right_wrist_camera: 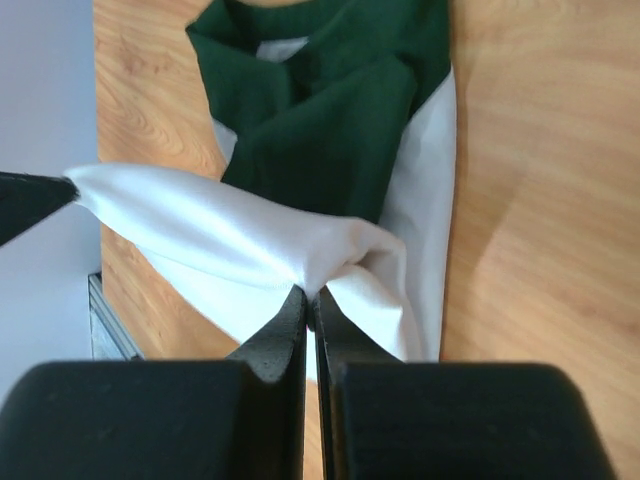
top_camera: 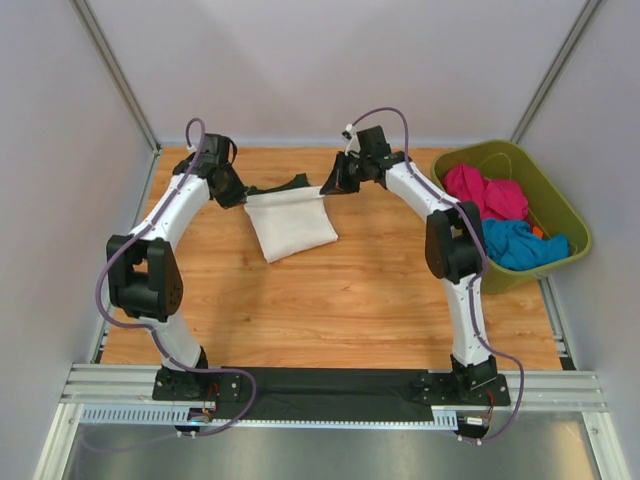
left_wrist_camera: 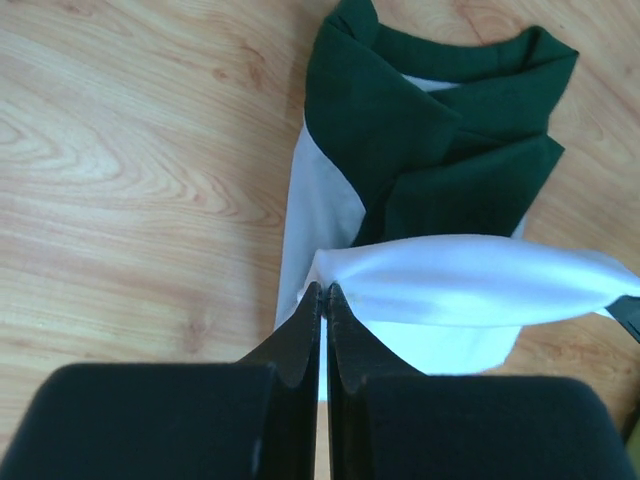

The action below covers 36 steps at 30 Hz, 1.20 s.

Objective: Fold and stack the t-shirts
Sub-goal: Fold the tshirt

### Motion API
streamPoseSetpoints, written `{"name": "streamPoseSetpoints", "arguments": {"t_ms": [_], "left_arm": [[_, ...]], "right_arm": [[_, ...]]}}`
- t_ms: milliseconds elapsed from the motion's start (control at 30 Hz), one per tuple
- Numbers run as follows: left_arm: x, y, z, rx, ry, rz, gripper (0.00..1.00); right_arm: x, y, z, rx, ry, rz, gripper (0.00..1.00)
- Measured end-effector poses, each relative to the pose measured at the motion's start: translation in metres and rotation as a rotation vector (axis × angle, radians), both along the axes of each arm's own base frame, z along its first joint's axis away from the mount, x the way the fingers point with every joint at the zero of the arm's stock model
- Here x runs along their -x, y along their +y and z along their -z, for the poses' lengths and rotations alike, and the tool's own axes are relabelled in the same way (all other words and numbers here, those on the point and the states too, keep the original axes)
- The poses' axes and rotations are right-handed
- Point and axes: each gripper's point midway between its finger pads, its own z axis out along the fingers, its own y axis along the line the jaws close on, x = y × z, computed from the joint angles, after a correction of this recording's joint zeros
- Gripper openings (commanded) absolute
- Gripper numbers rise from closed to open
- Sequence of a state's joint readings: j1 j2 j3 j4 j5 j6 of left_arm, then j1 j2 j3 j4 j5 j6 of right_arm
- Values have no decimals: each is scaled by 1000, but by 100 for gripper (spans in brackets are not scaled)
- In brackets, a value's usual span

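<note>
- My left claw (left_wrist_camera: 322, 290) is pinching, fully closed, on a white edge of the t-shirt (top_camera: 290, 225).
- My right claw (right_wrist_camera: 310, 292) is clamping, closed, on the same edge farther along.
- The held edge is stretching left to right between both claws.
- The shirt is lying at the far middle of the tabletop (top_camera: 350, 290), its green neckband (left_wrist_camera: 440, 60) pointing away from me.

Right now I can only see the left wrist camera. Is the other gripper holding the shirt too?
Observer: Yes. The right gripper is pinched shut on the white edge of the t-shirt.
Operator: Are there more clothes anywhere?
Observer: An olive-green tub at the table's right side holds pink clothes and a blue garment.
Operator: Where on the table is my shirt?
Observer: Toward the far edge of the wooden table, a bit left of centre.
</note>
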<state>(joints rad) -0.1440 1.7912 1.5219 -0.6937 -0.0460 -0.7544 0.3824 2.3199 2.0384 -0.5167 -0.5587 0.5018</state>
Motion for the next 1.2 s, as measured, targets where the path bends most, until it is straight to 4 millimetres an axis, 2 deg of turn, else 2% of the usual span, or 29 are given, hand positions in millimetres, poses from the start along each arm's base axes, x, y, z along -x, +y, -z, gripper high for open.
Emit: {"name": "streamPoseSetpoints", "arguments": {"t_ms": [133, 233, 300, 433, 533, 700, 833, 967, 1067, 1133, 1200], "left_arm": [[22, -11, -22, -10, -46, 68, 0], [49, -27, -36, -25, -76, 130, 0], [74, -39, -42, -26, -88, 172, 0], [126, -50, -41, 0, -86, 221, 0], [155, -55, -40, 23, -91, 243, 0], [207, -72, -34, 69, -86, 296, 0], [243, -77, -30, 105, -75, 311, 0], [272, -79, -36, 148, -73, 311, 0], [290, -83, -40, 171, -66, 312, 0], [298, -83, -41, 171, -53, 309, 0], [296, -79, -46, 159, -53, 276, 0]], "right_arm": [[27, -11, -8, 9, 14, -1, 0], [55, -25, -16, 27, 16, 6, 0], [77, -37, -22, 43, 18, 15, 0], [123, -54, -39, 49, 3, 14, 0], [157, -62, -48, 50, -10, 4, 0], [208, -80, -37, 70, 6, 13, 0], [247, -90, -24, 78, 35, 7, 0], [273, -92, -28, 78, 24, -2, 0], [286, -95, -42, 71, -7, 8, 0], [293, -95, -49, 70, -22, 11, 0], [298, -94, -49, 77, -22, 8, 0]]}}
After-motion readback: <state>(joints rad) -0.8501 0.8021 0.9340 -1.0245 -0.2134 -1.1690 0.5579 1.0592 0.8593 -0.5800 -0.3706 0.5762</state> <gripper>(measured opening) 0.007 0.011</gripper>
